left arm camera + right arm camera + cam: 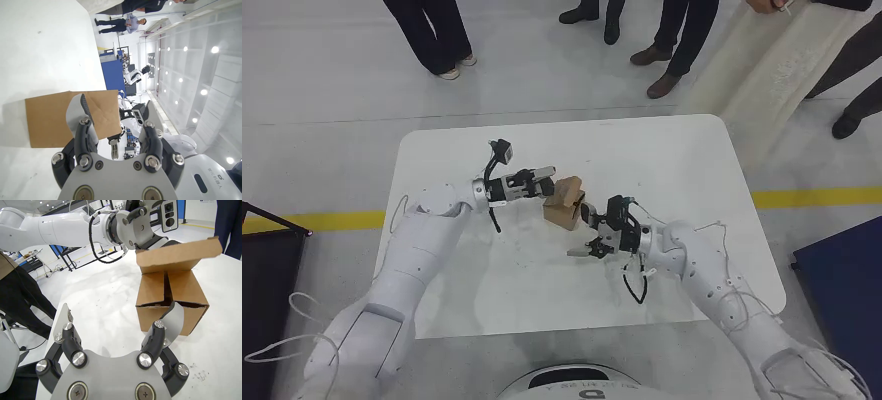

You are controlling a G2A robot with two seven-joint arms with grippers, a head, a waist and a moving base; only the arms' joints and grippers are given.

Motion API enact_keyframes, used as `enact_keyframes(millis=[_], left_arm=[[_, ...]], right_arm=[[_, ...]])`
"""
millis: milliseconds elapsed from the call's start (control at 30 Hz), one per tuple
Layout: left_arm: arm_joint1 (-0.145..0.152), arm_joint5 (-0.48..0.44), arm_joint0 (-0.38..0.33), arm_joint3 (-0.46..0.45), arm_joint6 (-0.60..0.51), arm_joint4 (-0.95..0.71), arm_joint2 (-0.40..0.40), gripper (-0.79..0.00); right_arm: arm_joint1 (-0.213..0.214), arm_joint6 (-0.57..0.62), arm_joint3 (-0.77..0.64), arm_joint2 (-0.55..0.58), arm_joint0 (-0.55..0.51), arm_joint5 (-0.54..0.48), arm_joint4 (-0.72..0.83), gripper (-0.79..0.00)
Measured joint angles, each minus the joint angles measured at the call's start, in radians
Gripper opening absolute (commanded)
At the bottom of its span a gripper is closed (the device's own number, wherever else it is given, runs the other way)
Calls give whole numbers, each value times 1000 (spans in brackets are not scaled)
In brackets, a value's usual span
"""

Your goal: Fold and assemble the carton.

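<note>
Closing the top flaps: carton (149,319) stands mid-way across the table (662,160); left gripper (115,100) spread, one finger against the raised outer flap (177,255); right gripper (121,305) spread, one fingertip touching the near rim. I judge it best to press that flap down evenly, keep the inner flaps (153,287) level, and brace the carton against sliding.

Nothing legible stands on the carton (170,306). Its brown faces are plain, both on the side toward the right tool (120,305) and on the raised flap lying against the left tool (115,100). A white panel (200,209) in the room beyond the left tool bears a small dark mark, too small to read.
</note>
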Motion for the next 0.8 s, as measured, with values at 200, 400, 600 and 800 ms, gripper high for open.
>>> enact_keyframes(millis=[200, 400, 600, 800], left_arm=[[4, -6, 15, -25, 25, 36, 3, -111], [9, -5, 21, -42, 35, 41, -5, -123], [10, -11, 31, -56, 40, 60, 4, -129], [9, -47, 42, -89, 48, 3, -10, -182]], right_arm=[[7, -32, 23, 0, 6, 0, -2, -15], [24, -105, 4, 61, -25, 45, -36, -92], [41, -180, -80, 114, -85, 89, -104, -157], [39, -226, -99, 134, -110, 195, -90, -215]])
